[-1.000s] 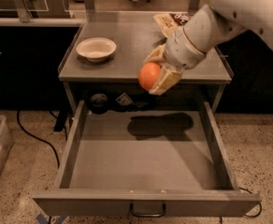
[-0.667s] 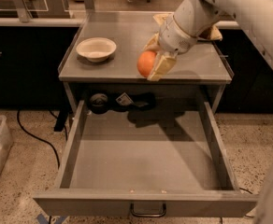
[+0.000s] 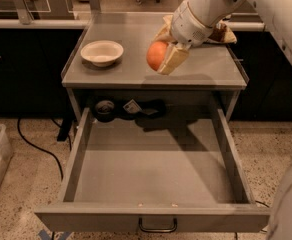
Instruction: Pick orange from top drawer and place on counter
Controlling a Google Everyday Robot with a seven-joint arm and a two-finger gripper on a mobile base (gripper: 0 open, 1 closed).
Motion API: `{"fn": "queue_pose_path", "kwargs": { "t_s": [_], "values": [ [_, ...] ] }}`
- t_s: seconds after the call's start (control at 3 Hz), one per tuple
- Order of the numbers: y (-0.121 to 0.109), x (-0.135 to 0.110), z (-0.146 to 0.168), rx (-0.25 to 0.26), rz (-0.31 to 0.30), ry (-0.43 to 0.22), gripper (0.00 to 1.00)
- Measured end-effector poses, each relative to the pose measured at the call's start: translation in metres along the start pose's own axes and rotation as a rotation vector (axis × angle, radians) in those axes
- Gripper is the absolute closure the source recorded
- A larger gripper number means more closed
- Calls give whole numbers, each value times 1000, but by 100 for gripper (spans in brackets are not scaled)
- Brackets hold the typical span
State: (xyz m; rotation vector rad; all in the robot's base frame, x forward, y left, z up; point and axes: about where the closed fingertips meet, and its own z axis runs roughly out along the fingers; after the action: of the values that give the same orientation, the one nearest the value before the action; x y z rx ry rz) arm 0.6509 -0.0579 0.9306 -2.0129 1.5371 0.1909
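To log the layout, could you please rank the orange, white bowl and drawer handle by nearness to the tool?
1. Orange: gripped in the tool, over the counter.
2. White bowl: on the counter.
3. Drawer handle: front of open top drawer.

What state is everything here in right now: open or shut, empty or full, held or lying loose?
orange: held in the end effector, over the counter
end effector: shut on the orange, above the counter's front half
drawer: pulled fully open, floor bare except for dark items at the back
bowl: upright, empty, on the counter's left side
counter: carries the bowl
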Motion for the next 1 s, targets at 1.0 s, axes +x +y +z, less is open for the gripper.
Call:
{"fn": "queue_pose_path", "kwargs": {
  "t_s": [1.0],
  "values": [
    [-36, 54, 33, -9, -4, 3, 100]
  ]
}}
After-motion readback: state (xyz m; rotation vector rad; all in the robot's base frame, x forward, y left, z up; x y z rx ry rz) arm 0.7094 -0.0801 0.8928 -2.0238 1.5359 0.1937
